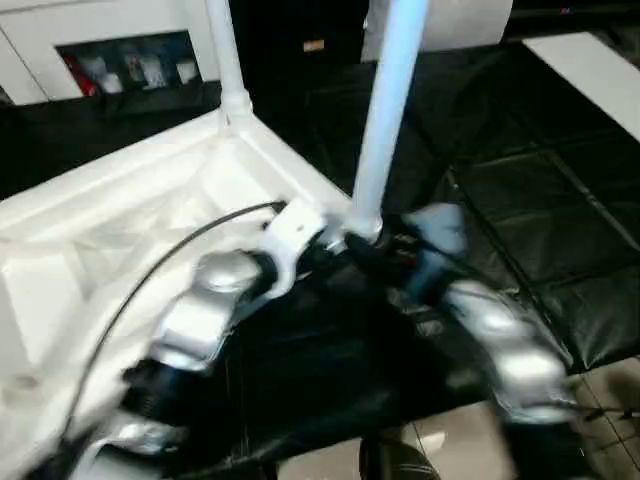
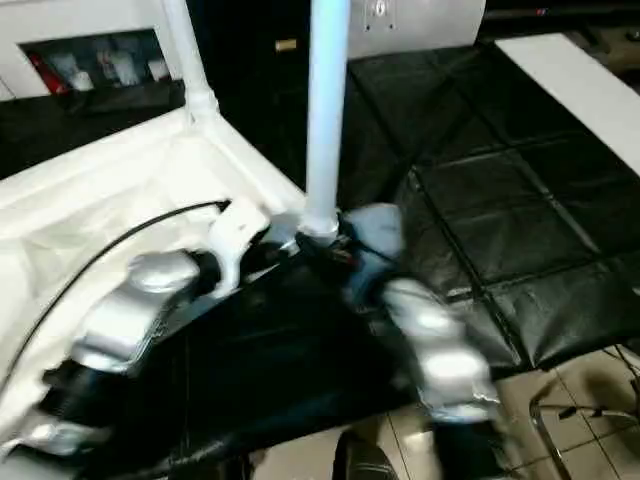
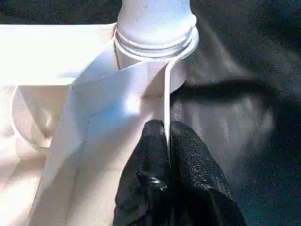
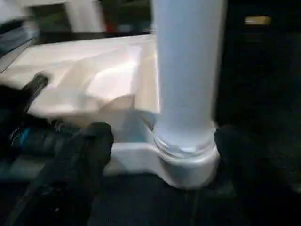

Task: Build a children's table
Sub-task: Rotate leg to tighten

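The small white plastic children's table [image 1: 130, 215] lies upside down on the black-covered bench [image 1: 540, 200], ribbed underside up, so that its round corner sockets are open to receive the legs. Two long white tube legs already stand upright in it: one [image 1: 225, 55] at the far corner, and a nearer one [image 1: 385, 120] at the corner closest to the robot's arms. The left gripper [image 3: 168, 141] is clenched on the thin upstanding rim [image 3: 165, 99] of the tabletop just beside the near socket [image 3: 157, 44], one black finger [image 3: 153, 146] on each side of the wall, probably to keep the light top from sliding or tipping while the leg is worked. The right gripper [image 4: 160, 141] reaches in from the other side with its two black fingers [image 4: 89, 146] spread apart either side of the leg's base, released and not touching the tube as far as the wrist view shows (the far finger is dim against the dark cover). The leg's ridged collar sits at the mouth of the socket, so it looks seated or close to it; whether it is fully home I cannot tell. Judging from the two legs visible, at least this corner is near done, and the remaining corners lie outside what can be seen
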Tool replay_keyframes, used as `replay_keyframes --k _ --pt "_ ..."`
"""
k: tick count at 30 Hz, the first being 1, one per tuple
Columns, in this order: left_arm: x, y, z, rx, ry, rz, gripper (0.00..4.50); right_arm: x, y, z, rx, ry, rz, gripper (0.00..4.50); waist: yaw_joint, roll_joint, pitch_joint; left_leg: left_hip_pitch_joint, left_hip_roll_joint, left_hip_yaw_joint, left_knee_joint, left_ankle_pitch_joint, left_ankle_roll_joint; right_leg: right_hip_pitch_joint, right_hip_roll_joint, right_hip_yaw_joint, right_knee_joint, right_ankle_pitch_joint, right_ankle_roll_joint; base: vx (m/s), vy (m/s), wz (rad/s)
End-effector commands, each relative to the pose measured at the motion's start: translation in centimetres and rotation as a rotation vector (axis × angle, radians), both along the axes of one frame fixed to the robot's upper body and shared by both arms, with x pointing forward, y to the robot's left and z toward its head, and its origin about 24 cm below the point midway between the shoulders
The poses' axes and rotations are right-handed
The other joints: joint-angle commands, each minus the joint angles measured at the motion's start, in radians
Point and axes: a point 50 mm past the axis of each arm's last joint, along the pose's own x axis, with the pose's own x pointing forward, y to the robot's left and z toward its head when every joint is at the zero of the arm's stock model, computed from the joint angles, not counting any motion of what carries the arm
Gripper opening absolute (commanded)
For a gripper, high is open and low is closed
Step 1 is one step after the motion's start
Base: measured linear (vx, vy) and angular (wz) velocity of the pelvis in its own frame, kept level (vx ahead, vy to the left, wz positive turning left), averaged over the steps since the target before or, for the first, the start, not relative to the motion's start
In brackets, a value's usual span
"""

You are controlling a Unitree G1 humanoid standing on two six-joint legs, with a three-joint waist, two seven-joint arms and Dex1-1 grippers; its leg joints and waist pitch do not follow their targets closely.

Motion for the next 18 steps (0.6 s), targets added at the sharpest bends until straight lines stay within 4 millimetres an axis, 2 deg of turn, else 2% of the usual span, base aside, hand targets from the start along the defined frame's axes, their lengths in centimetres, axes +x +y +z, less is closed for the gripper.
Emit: replay_keyframes --k 1,3,4,7,8,9,12,13,14,15,17,18 --pt "-1.0 -0.1 -0.1 -0.011 0.014 -0.135 0.00 -1.2 -0.2 0.8 0.003 -0.002 0.161 4.34 0.007 -0.006 -0.064 0.022 0.051 -0.031 -0.068 -0.256 0.067 0.060 -0.066 0.044 -0.084 -0.374 -0.165 0.000 0.000 0.00" --pt "-1.2 0.4 -0.2 0.000 0.024 -0.173 0.00 -1.4 -0.8 1.0 -0.013 0.001 0.191 4.46 0.006 -0.006 -0.066 0.023 0.052 -0.031 -0.069 -0.249 0.062 0.057 -0.067 0.046 -0.082 -0.361 -0.170 0.000 0.000 0.00" --pt "-1.7 0.9 -0.4 0.024 0.040 -0.252 0.00 -1.5 -1.6 1.3 -0.028 0.005 0.227 4.46 0.009 -0.008 -0.066 0.025 0.051 -0.031 -0.069 -0.245 0.066 0.056 -0.067 0.047 -0.084 -0.357 -0.173 0.000 0.000 0.00" --pt "-2.6 1.7 -0.6 0.077 0.066 -0.411 0.00 -1.4 -2.4 1.9 -0.053 0.012 0.293 4.46 0.010 -0.008 -0.067 0.023 0.052 -0.030 -0.068 -0.226 0.071 0.055 -0.066 0.048 -0.079 -0.319 -0.189 0.000 0.000 0.00" --pt "-2.8 1.8 -0.6 0.085 0.070 -0.432 0.00 -1.4 -2.5 1.9 -0.057 0.014 0.303 4.46 0.010 -0.008 -0.068 0.023 0.052 -0.029 -0.067 -0.223 0.072 0.055 -0.066 0.049 -0.078 -0.315 -0.191 0.000 0.000 0.00" --pt "-2.9 1.9 -0.7 0.092 0.073 -0.451 0.00 -1.4 -2.5 1.9 -0.061 0.016 0.312 4.46 0.013 -0.006 -0.068 0.030 0.054 -0.025 -0.066 -0.217 0.075 0.049 -0.065 0.050 -0.076 -0.299 -0.199 0.000 0.000 0.00" --pt "-3.6 2.7 -0.8 0.136 0.114 -0.600 0.00 -1.6 -2.4 1.8 -0.110 0.065 0.455 4.46 0.022 -0.005 -0.070 0.028 0.055 -0.027 -0.065 -0.198 0.078 0.053 -0.067 0.049 -0.071 -0.284 -0.207 0.000 0.000 0.00" --pt "-3.7 2.8 -0.6 0.140 0.117 -0.644 0.00 -1.7 -2.4 1.6 -0.121 0.090 0.505 4.46 0.028 -0.003 -0.071 0.033 0.057 -0.024 -0.064 -0.192 0.081 0.050 -0.066 0.050 -0.068 -0.256 -0.220 0.000 0.000 0.00" --pt "-3.8 2.8 -0.5 0.150 0.117 -0.678 0.00 -1.8 -2.3 1.3 -0.137 0.103 0.557 4.46 0.028 -0.007 -0.070 0.030 0.056 -0.024 -0.063 -0.189 0.084 0.050 -0.065 0.049 -0.067 -0.246 -0.225 0.000 0.000 0.00" --pt "-3.8 2.8 -0.5 0.156 0.116 -0.696 0.00 -1.8 -2.3 1.2 -0.145 0.111 0.584 4.46 0.032 -0.004 -0.071 0.031 0.059 -0.023 -0.063 -0.182 0.087 0.050 -0.066 0.049 -0.063 -0.224 -0.234 0.000 0.000 0.00" --pt "-3.8 2.8 -0.4 0.167 0.120 -0.728 0.00 -1.9 -2.2 1.0 -0.150 0.125 0.632 4.46 0.037 -0.006 -0.072 0.029 0.058 -0.023 -0.061 -0.177 0.090 0.052 -0.067 0.048 -0.059 -0.207 -0.246 0.000 0.000 0.00" --pt "-3.8 2.8 -0.3 0.178 0.120 -0.758 0.00 -1.8 -2.1 0.8 -0.151 0.140 0.672 4.30 0.038 -0.005 -0.072 0.028 0.059 -0.022 -0.061 -0.174 0.091 0.051 -0.068 0.049 -0.059 -0.202 -0.247 0.000 0.000 0.00"
